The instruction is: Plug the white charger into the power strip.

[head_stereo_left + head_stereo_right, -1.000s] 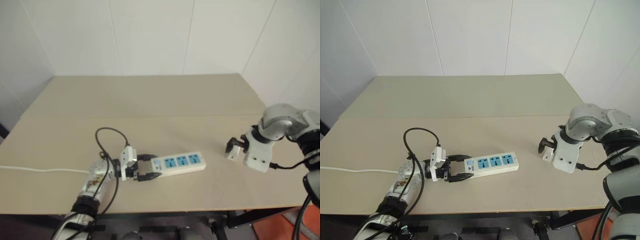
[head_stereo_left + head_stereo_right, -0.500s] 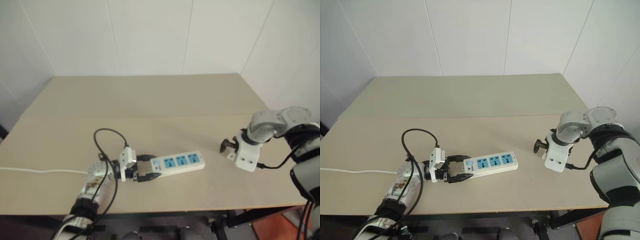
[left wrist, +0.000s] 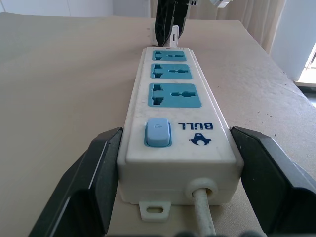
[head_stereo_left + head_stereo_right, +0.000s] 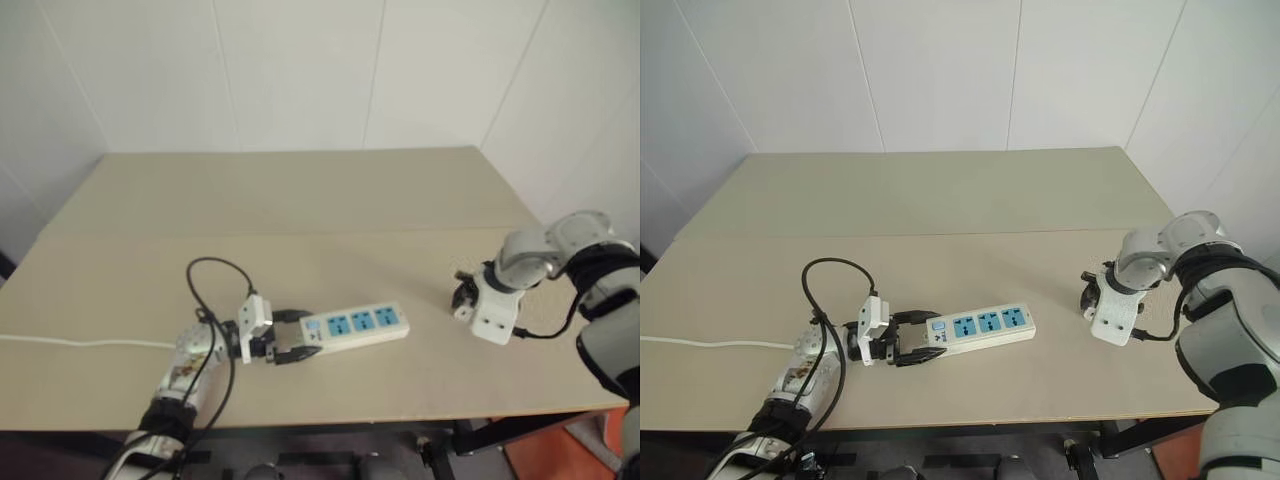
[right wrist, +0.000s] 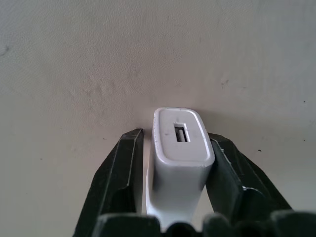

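The power strip (image 4: 360, 325) lies flat on the table, its three blue sockets facing up. My left gripper (image 4: 300, 336) lies level at its switch end, with one black finger (image 3: 98, 173) on each long side, shut on it. To the right, past the strip's far end, my right gripper (image 4: 1089, 295) points steeply down at the table. It is closing on the white charger (image 5: 180, 148), whose USB port faces the wrist camera. The charger (image 3: 175, 35) also shows beyond the strip's last socket in the left wrist view.
The strip's white cord (image 4: 80, 341) runs off the table's left edge. A black cable loop (image 4: 215, 270) arches over my left wrist. Bare tan table (image 4: 300, 200) stretches back to the white wall. The front edge is close below both arms.
My right gripper's fingers are closing on the white charger, and its wrist has rolled while sinking slightly toward the table. The left gripper and the strip have stayed still.
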Robot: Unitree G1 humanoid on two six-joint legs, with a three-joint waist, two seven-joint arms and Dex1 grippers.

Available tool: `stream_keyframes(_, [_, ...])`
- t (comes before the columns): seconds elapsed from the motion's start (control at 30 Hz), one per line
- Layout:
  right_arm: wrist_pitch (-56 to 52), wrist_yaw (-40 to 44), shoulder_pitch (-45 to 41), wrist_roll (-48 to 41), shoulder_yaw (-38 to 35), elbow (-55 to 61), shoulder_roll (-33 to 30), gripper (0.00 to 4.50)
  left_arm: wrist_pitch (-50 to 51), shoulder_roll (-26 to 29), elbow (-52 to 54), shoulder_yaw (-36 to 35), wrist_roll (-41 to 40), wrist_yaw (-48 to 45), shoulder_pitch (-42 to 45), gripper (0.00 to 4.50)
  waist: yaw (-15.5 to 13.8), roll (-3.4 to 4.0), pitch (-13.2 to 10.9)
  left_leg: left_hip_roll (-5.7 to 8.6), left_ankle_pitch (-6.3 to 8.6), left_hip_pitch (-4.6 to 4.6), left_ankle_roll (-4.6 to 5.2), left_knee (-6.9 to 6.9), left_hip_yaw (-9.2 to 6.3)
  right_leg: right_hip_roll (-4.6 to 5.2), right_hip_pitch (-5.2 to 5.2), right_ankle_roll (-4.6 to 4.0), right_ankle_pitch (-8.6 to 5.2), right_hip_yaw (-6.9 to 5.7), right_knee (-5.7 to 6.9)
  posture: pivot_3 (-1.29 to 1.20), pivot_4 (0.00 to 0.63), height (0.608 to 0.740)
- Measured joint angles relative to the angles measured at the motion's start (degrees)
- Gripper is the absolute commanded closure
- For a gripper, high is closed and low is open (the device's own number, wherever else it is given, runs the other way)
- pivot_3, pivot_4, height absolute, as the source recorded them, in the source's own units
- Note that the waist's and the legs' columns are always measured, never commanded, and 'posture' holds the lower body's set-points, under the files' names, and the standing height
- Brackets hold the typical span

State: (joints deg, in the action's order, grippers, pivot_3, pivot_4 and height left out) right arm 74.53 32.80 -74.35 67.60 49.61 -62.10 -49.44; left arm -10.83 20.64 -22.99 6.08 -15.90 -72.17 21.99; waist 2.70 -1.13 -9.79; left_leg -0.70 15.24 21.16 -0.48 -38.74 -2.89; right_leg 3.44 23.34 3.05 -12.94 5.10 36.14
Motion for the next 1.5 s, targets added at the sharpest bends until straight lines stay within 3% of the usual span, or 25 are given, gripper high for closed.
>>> stream_keyframes(0.3, [1.42,-1.67,-1.43,-2.25,0.86,-2.81,0.87,3.4,-0.39,0.0,0.04,0.35,0.0,0.15,-0.11,1.29,0.04,0.04,0.0,0.0,0.0,-0.01,0.0,0.0,0.01,0.0,0.0,0.0,0.0,0.01,0.02,0.0,0.15,0.74])
stream_keyframes(0.37, [1.85,2.71,-2.17,-7.09,-1.4,-5.8,1.19,3.4,-0.39,0.0,-0.05,0.36,-0.02,0.1,-0.04,1.29,0.04,0.07,0.0,0.0,0.0,-0.01,0.0,0.0,0.0,0.0,-0.01,0.0,0.0,0.01,0.0,0.0,0.15,0.74])
stream_keyframes(0.47, [-0.58,18.71,-3.19,-23.76,-11.66,-12.78,3.34,3.4,-0.24,0.11,-0.36,0.33,-0.07,-0.24,0.19,1.29,0.35,0.06,0.0,-0.02,0.0,-0.06,0.01,0.0,-0.02,-0.01,-0.13,-0.01,0.02,-0.01,-0.04,0.0,0.15,0.74])
stream_keyframes(0.57, [-14.98,37.84,1.21,-47.11,-24.48,-5.33,4.59,3.4,-0.13,-0.11,-0.5,0.5,-0.08,-0.29,0.67,1.29,0.41,0.07,0.0,-0.05,0.0,-0.05,0.01,-0.01,-0.19,0.0,-0.23,-0.01,0.02,-0.14,-0.05,0.0,0.15,0.74])
stream_keyframes(0.67, [-39.25,46.88,12.06,-68.47,-35.16,14.98,4.11,3.4,-0.08,-0.39,-0.7,0.86,-0.08,-0.46,1.02,1.29,-0.4,0.09,0.01,-0.05,0.0,0.06,0.01,-0.01,-0.33,0.0,-0.16,-0.01,0.02,-0.25,-0.01,0.0,0.15,0.74])
stream_keyframes(0.77, [-63.23,45.79,21.43,-84.06,-43.46,31.92,3.83,3.4,0.3,-0.39,-2.14,0.87,-0.28,-1.55,2.07,1.29,-0.83,0.13,-0.01,-0.04,0.0,0.13,0.01,-0.04,-0.3,0.02,-0.07,-0.02,0.02,-0.24,0.0,0.0,0.15,0.74])
stream_keyframes(0.93, [-83.96,38.51,34.34,-100.68,-54.59,48.23,8.04,3.4,-1.03,0.52,-8.85,0.34,-0.79,-5.2,6.21,1.29,-0.77,0.07,0.04,-0.05,0.0,0.01,0.01,-0.07,-0.27,-0.04,-0.19,-0.05,0.04,-0.24,0.0,0.0,0.15,0.74])
stream_keyframes(1.2, [-84.46,30.86,40.45,-100.51,-53.87,50.55,22.42,3.4,-4.32,0.97,-19.46,-0.2,-0.76,-11.05,13.23,1.29,-0.01,0.07,0.03,-0.05,0.0,0.16,0.01,-0.06,-0.23,-0.1,0.01,-0.03,0.04,-0.2,0.03,0.0,0.15,0.74])
stream_keyframes(1.5, [-75.62,37.27,40.47,-93.63,-48.3,46.76,25.91,3.4,-9.17,1.97,-27.75,-1.38,-0.35,-17.78,16.73,1.29,-0.18,0.07,0.03,-0.05,0.0,0.2,0.01,-0.08,-0.25,-0.1,0.02,-0.02,0.04,-0.25,0.02,0.0,0.15,0.74])
